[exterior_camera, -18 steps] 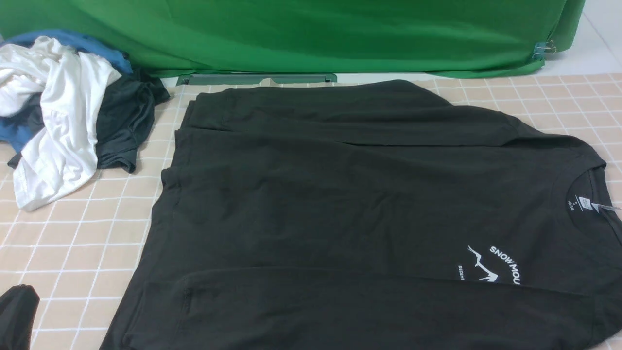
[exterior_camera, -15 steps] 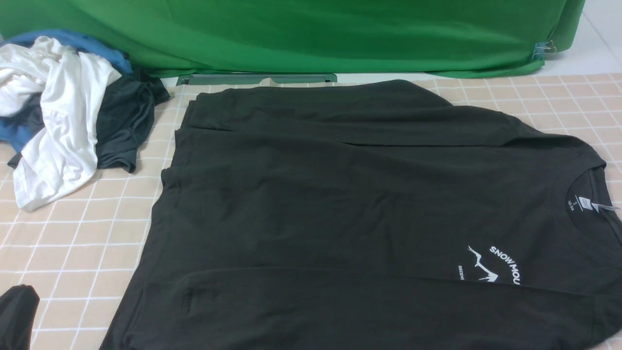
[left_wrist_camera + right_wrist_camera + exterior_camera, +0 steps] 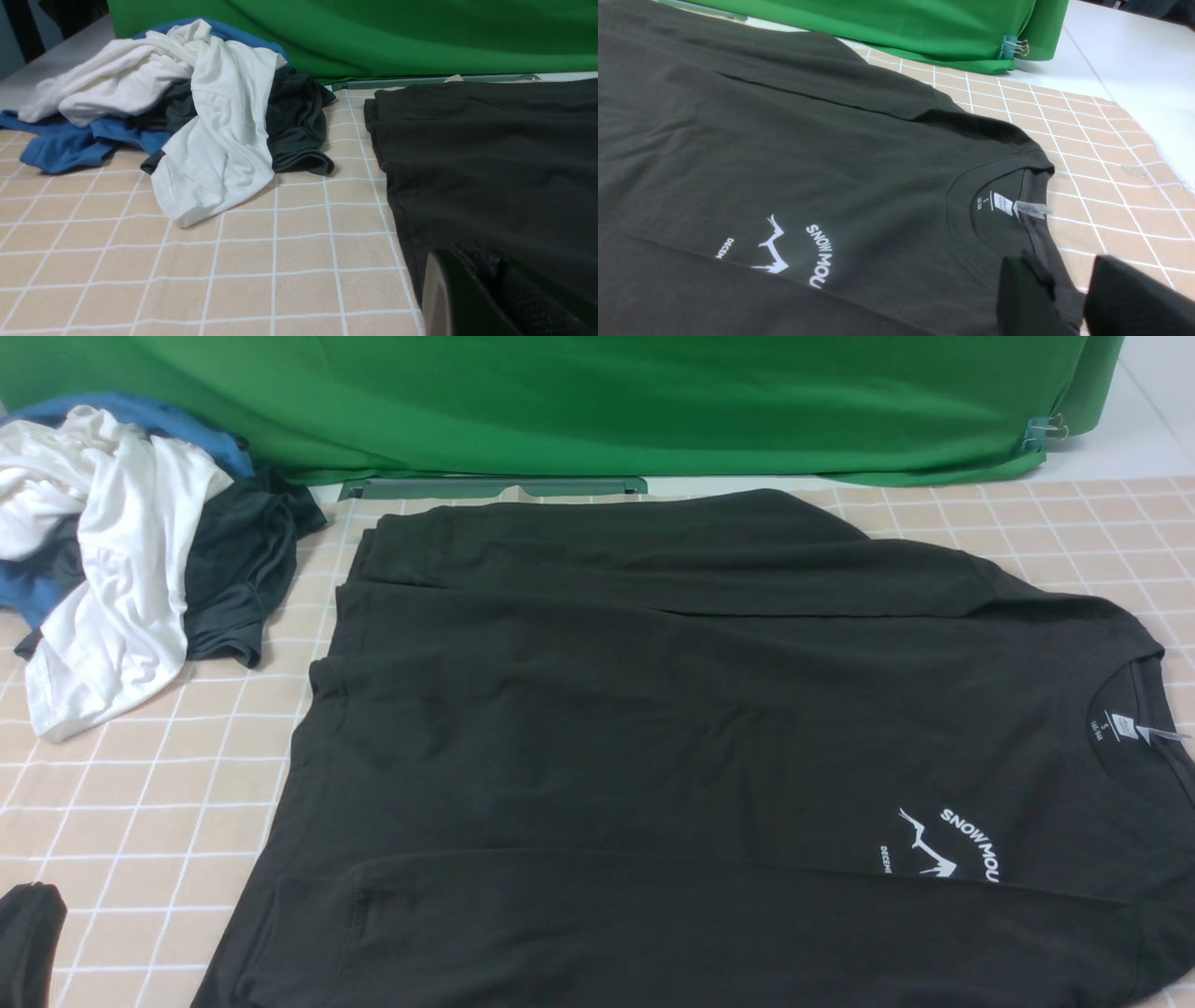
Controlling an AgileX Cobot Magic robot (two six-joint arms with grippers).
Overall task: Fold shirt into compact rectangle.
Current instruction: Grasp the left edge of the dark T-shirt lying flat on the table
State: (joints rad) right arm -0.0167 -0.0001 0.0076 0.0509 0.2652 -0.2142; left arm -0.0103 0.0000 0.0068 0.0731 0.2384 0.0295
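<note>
Black long-sleeved shirt (image 3: 653,737) spread flat across the middle and right of the checked surface (image 3: 149,803), front up, neck and white label (image 3: 1125,728) toward the right edge, hem toward the left. Both sleeves already turned in along the far and near sides, hence a long band awaiting crosswise folds (judged from the lie of the cloth). Far left corner: heap of spare clothing, comprising white garment (image 3: 112,569), blue garment (image 3: 28,597) and dark grey garment (image 3: 233,579), all apart from the hem. Left pincer (image 3: 33,938) at the near left corner, closed on nothing, near the hem. Right pincer (image 3: 1064,289) raised well above the table, off the near right of the shirt, fingers standing partly apart, nothing visibly clamped. Handling, by estimate: light, limp cotton, neither stiff nor fragile, prone to drag and wrinkle rather than slide. Best taken by thin pinches at doubled edges, namely hem corners on the left and shoulder seams beside the collar on the right, lifted together to keep the folded sleeves from spilling out.
</note>
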